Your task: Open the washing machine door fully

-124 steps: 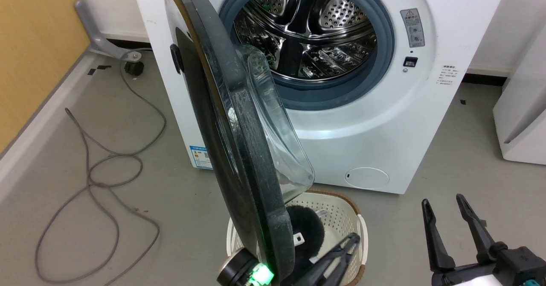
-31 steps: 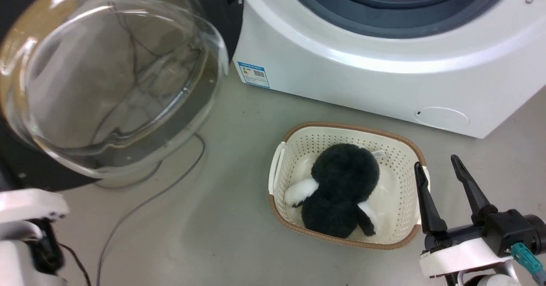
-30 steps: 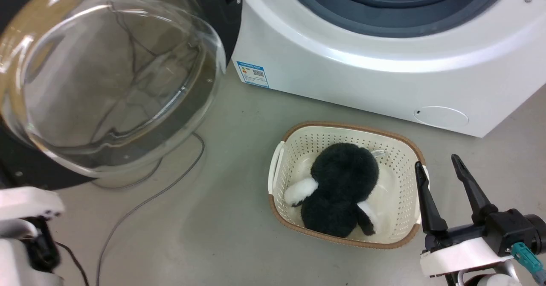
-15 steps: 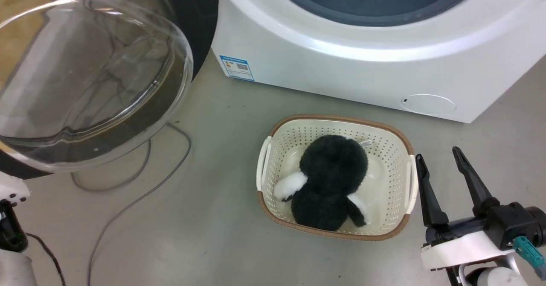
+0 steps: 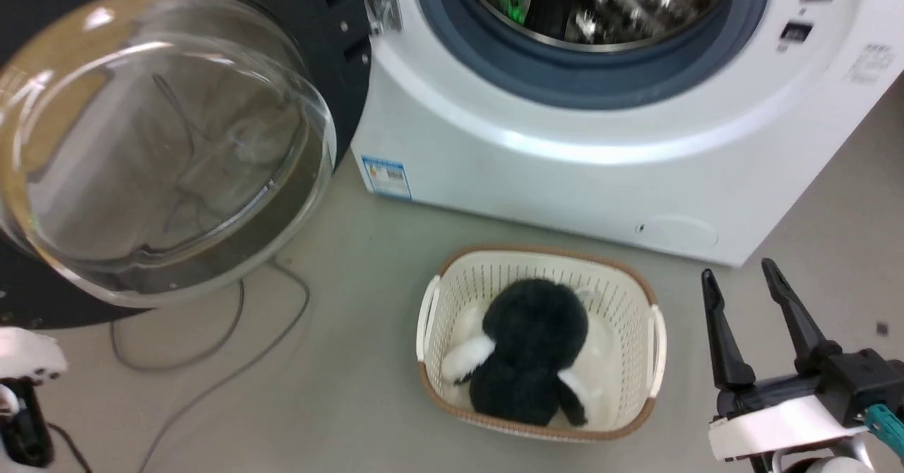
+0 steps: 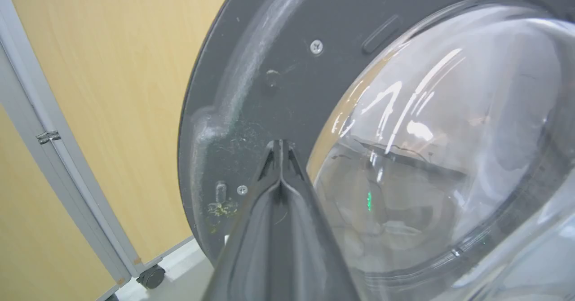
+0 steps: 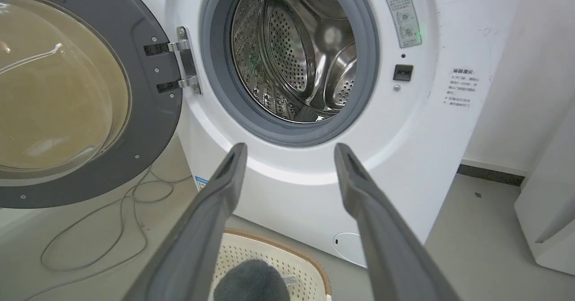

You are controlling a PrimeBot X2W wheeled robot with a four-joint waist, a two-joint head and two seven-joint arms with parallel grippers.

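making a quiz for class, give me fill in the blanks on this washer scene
The washing machine door is hinged ____ of the drum mouth in the right wrist view.
The left gripper, facing the door, is ____.
The right gripper, holding nothing, is ____.
The black plush toy lies in a ____.
Missing: left; shut; open; basket.

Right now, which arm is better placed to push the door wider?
Left. The left gripper, fingers shut, points at the door close up, at its dark rim. The right gripper hangs open near the basket, well away from the door.
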